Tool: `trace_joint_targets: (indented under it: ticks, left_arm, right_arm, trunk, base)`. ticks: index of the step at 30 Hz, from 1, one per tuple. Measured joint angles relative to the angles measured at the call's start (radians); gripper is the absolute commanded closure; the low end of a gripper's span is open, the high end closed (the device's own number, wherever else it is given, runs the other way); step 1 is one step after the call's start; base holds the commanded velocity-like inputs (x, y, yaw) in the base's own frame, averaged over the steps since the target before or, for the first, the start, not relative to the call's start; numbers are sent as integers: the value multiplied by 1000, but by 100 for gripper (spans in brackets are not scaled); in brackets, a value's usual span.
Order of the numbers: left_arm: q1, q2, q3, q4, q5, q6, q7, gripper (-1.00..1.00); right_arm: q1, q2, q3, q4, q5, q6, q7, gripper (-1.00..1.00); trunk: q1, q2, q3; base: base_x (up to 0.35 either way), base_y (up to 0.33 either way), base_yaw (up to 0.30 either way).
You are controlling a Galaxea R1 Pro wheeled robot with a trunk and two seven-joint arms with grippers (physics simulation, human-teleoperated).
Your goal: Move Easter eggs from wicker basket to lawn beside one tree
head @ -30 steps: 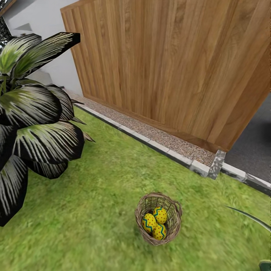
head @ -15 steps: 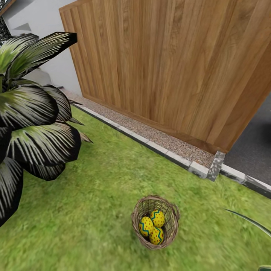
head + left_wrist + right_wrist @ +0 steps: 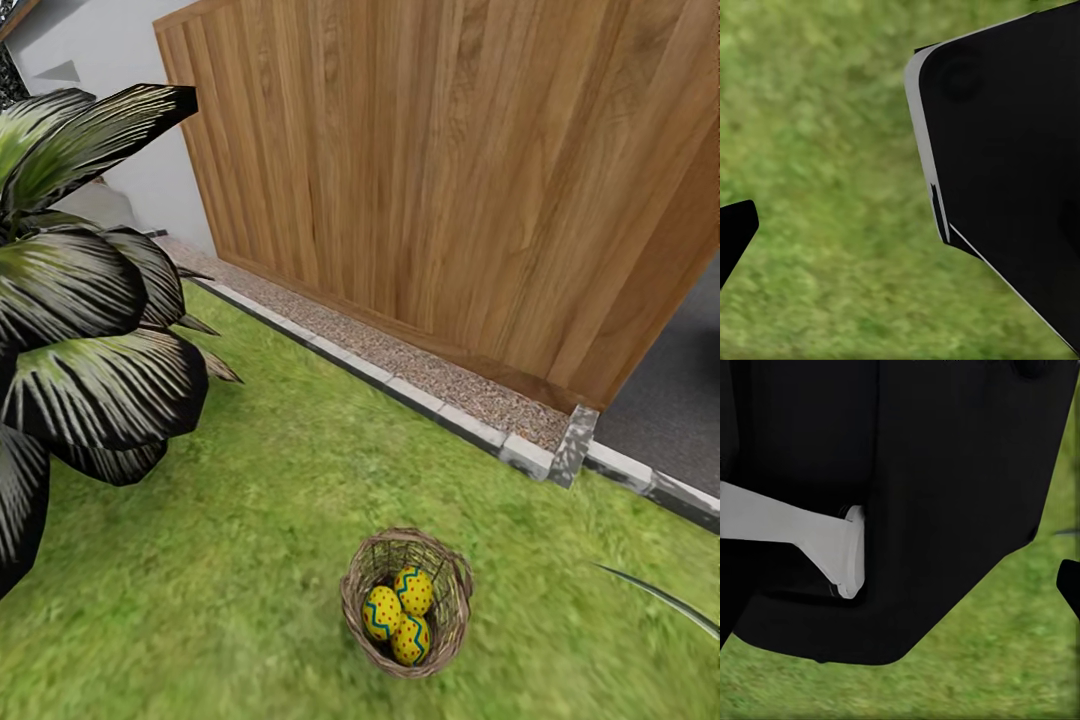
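Observation:
The wicker basket [image 3: 455, 612] stands upright on the lawn [image 3: 230, 520] low in the head view, a little right of the middle. Inside it lie the three Easter eggs, yellow with red dots: one at the top [image 3: 413, 590], one at the left with a blue-green zigzag [image 3: 381, 612], one at the bottom [image 3: 411, 640]. In the left wrist view a dark fingertip [image 3: 735, 232] pokes in over grass beside a large black body panel [image 3: 1012, 165]. The right wrist view has a black panel [image 3: 915, 495] and a dark tip [image 3: 1069, 585] above grass. The tree is out of view.
A large plant with dark, white-streaked leaves [image 3: 90, 370] crowds the left side. A stone kerb [image 3: 440, 410] and gravel strip [image 3: 420, 370] border the lawn, with a tall wooden fence [image 3: 450, 180] behind. Dark pavement [image 3: 670, 410] lies at the right. Open grass surrounds the basket.
The whole head view has shifted, so the camera has moved: basket and eggs now sit lower and slightly further left in the picture. The eggs keep their places in the basket.

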Motion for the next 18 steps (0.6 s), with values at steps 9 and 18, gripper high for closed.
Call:
trace_joint_targets:
  ticks: [9, 18]
  left_arm:
    - [0, 0, 1, 0, 0, -1, 0, -100]
    - [0, 0, 3, 0, 2, -1, 0, -100]
  right_arm:
    - [0, -1, 0, 10, 1, 1, 0, -100]
    - [-1, -5, -32, 0, -1, -1, -9, -100]
  trunk:
    - [0, 0, 0]
    - [0, 0, 0]
  base:
    - [51, -56, 0]
    - [41, -37, 0]
